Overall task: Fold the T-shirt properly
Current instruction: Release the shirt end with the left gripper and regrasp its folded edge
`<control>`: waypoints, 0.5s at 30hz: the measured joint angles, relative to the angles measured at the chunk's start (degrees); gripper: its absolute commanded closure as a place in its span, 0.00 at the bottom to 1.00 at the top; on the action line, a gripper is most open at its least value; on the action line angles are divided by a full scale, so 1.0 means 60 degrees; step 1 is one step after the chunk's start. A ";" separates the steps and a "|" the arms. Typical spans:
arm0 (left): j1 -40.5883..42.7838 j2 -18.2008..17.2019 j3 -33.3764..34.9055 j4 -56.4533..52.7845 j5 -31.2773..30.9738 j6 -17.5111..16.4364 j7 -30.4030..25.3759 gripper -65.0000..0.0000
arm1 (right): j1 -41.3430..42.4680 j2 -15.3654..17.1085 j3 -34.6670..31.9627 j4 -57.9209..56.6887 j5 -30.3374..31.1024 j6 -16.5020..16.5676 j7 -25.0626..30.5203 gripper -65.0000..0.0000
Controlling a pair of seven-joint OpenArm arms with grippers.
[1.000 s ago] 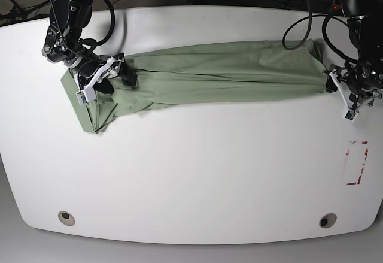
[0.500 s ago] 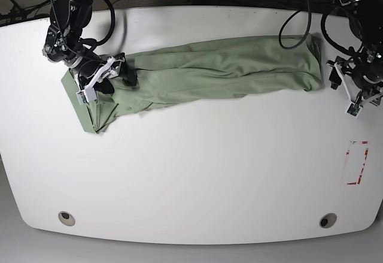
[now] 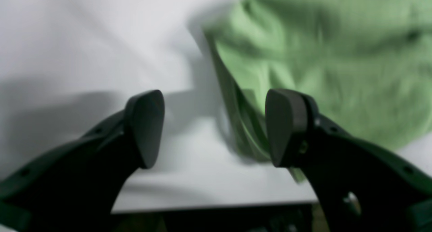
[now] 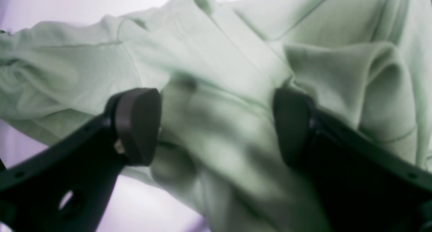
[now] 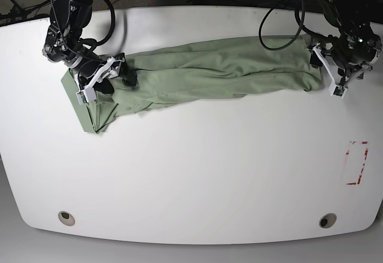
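Across the far half of the white table (image 5: pixel 191 179) the T-shirt (image 5: pixel 215 68) is stretched out as a long, rumpled band, one end bunched and drooping toward the near side under the right gripper (image 5: pixel 105 74), the other end rounded off just beside the left gripper (image 5: pixel 335 65). Soft, light knit is suggested by the loose folds, so it is judged likely to sag and slip unless a doubled edge or seam is pinched at each end. Both sets of jaws are seen standing wide apart. In the right wrist view, gathered cloth lies between and beneath the spread pads (image 4: pixel 138 124), not visibly pinched. In the left wrist view, bare table shows between the pads (image 3: pixel 145 124), with the shirt's end beside the far pad.
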 measured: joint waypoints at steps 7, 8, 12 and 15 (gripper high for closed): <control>0.0393 -0.0120 -0.0153 -0.0026 -0.1767 0.0000 -0.0109 0.33 | 0.0000 -0.0004 0.0000 0.0000 -0.0004 -0.0011 0.0000 0.22; 0.0444 -0.0120 -0.0248 -0.0026 -0.2036 0.0000 -0.0073 0.33 | 0.0000 -0.0004 0.0000 0.0000 0.0000 -0.0011 0.0007 0.22; 0.0466 -0.0270 -0.0750 -0.0138 -0.2852 0.0004 0.0036 0.25 | 0.0000 -0.0004 0.0004 0.0000 -0.0007 -0.0011 0.0004 0.22; 0.0452 -0.0302 -0.1038 -0.0634 -0.3657 0.0000 0.0026 0.24 | -0.0004 -0.0004 0.0000 0.0000 -0.0004 -0.0011 0.0004 0.22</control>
